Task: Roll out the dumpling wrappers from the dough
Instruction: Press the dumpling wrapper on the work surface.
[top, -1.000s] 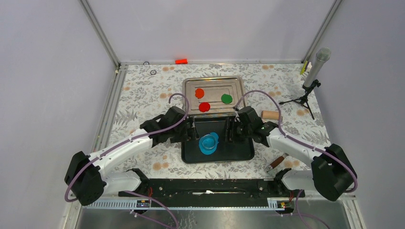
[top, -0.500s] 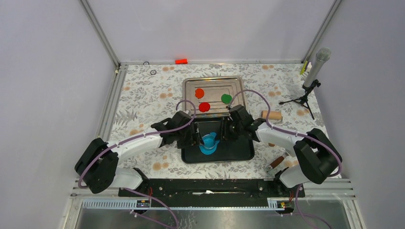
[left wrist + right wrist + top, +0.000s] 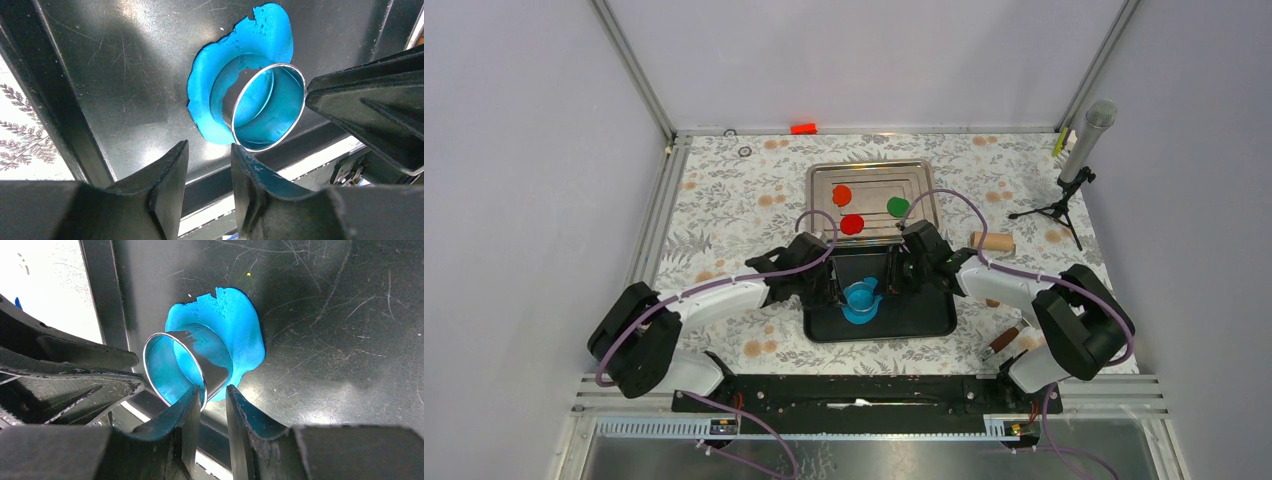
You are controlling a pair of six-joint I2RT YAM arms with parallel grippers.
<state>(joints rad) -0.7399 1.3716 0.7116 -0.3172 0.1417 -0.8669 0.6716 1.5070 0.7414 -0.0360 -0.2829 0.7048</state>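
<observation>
The blue dough (image 3: pixel 869 310) (image 3: pixel 200 100) (image 3: pixel 240 330) lies as a thin ragged sheet on the black tray (image 3: pixel 924 320). A metal ring cutter (image 3: pixel 859 295) (image 3: pixel 232 105) (image 3: pixel 212 357) stands on it. My left gripper (image 3: pixel 836 290) (image 3: pixel 210 147) sits just left of the ring, jaws narrowly apart and empty. One fingertip is at the ring's rim. My right gripper (image 3: pixel 894 277) (image 3: pixel 214 388) is at the ring's right side, jaws narrowly apart. Its tips straddle the ring's rim, with a gap still showing. Three dumpling wrappers, orange (image 3: pixel 841 195), red (image 3: pixel 852 223) and green (image 3: pixel 898 207), lie on the silver tray (image 3: pixel 869 172).
A wooden roller (image 3: pixel 991 241) lies right of the trays. A brown-handled tool (image 3: pixel 1004 342) rests near the right arm's base. A microphone on a tripod (image 3: pixel 1079 160) stands at the far right. A small red object (image 3: pixel 803 128) lies at the back edge.
Both arms have moved in towards the ring cutter from either side. Both pairs of jaws have narrowed.
</observation>
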